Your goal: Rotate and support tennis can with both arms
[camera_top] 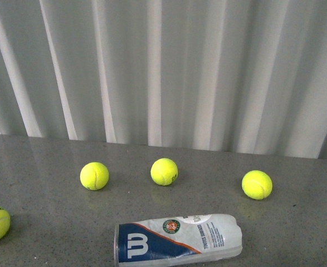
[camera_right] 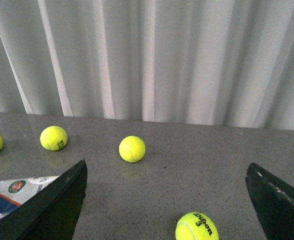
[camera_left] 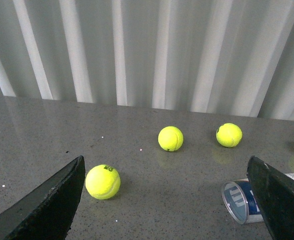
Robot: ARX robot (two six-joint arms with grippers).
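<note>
Both spread wide, left claw (camera_left: 166, 167) and right claw (camera_right: 166, 167), tennis can (camera_top: 177, 239) sideways between them (touching neither)

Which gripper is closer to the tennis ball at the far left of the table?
Left. The ball lies just ahead of the left gripper, by one finger. The right gripper is beyond the tennis can, the ball outside its view.

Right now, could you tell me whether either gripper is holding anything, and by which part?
Nothing is held: the left gripper and right gripper are both open and empty, and the tennis can lies untouched on the table.
</note>
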